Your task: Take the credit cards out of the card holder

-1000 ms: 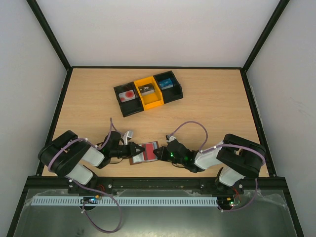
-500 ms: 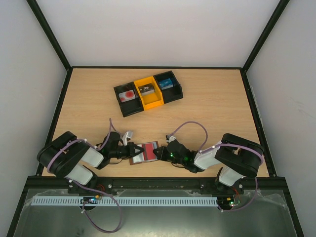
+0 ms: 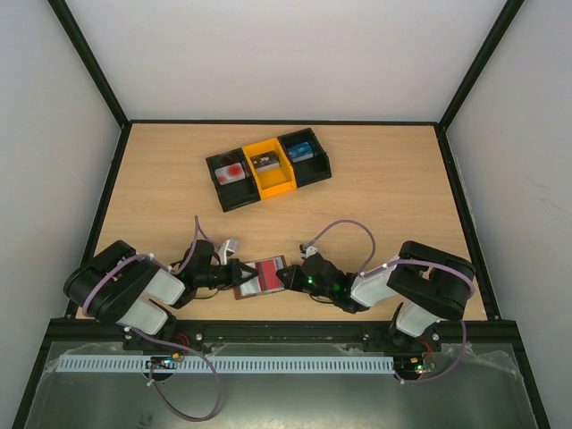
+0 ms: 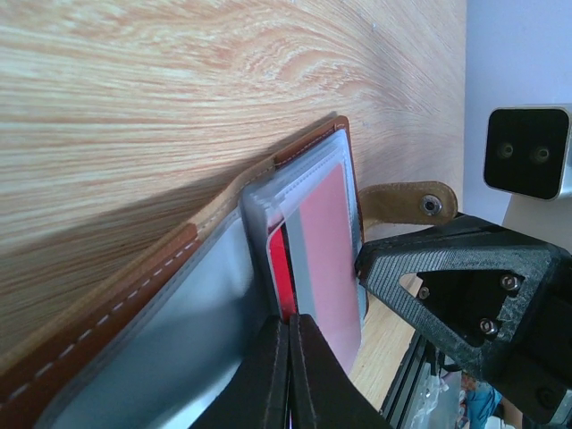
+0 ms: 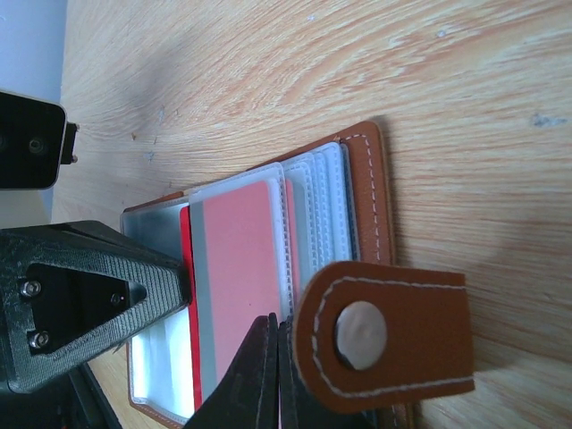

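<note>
Left jaws have closed since the earlier frame | left gripper [image 4: 288, 357] pinches red card [image 4: 280, 261] edge | right gripper [image 5: 273, 362] jaws together, clamped on card holder [image 5: 365, 183] edge beside tab [image 5: 384, 335] | holder open on table [image 3: 384, 197], front edge, between both grippers

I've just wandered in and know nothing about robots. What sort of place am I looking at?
Probably a robotics test cell: two robot arms bolted to the near edge of a wooden table, plain white walls in a black frame around it, and a staged card holder and tray.
</note>
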{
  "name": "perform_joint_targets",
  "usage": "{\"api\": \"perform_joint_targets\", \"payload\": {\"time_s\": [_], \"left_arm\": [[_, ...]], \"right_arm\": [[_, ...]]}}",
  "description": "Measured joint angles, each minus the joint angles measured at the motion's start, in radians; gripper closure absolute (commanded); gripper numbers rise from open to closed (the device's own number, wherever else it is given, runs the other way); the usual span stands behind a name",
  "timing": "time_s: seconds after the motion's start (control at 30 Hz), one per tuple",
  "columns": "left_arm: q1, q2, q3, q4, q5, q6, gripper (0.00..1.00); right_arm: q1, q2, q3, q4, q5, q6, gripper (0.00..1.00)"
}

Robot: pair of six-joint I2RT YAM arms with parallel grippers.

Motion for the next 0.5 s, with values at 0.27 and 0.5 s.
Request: {"api": "perform_joint_targets", "payload": {"time_s": [0.27,0.5], "left_arm": [[0.015,0.0,-0.015,0.015,0.008,0.0,0.97],[0.039,-0.019,-0.017,-0.005,0.021,0.011,0.97]], "right_arm": [[0.0,0.001,0.0,0.002,0.0,0.007,0.96],[0.0,0.0,0.0,0.001,0.001,0.011,0.98]]}}
